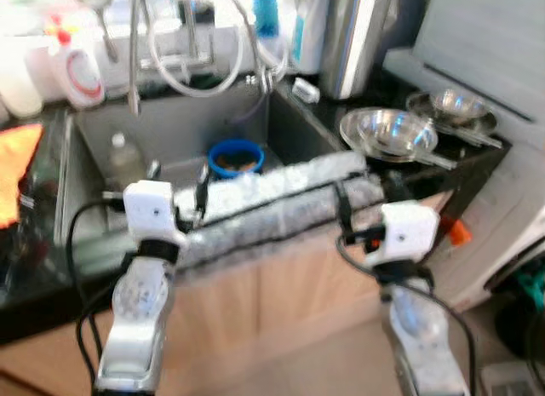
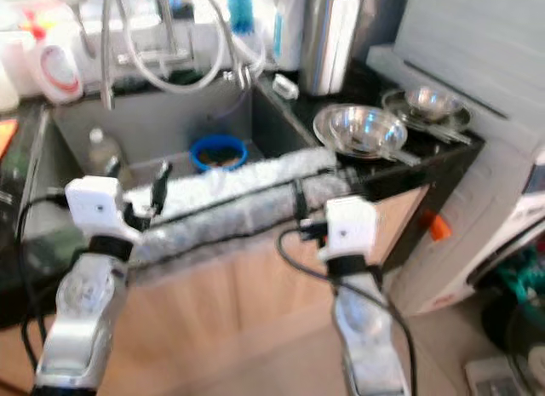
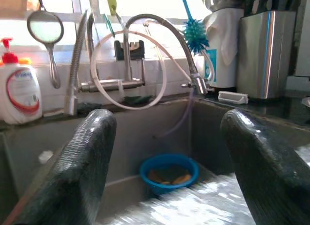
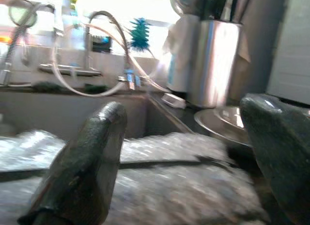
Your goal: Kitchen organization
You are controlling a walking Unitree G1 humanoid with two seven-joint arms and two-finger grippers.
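Now | both grippers spread | silver mat (image 1: 281,196) on sink (image 1: 183,128) front edge

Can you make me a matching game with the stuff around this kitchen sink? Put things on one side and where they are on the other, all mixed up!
Things:
1. blue bowl
2. shiny metal bowl
3. white soap bottle
4. silvery mat

Places:
A. on the ledge behind the sink, by the window
B. down inside the sink
C. on the black counter beside the sink
D. lying along the front edge of the sink

Pairs: 1-B, 2-C, 3-A, 4-D
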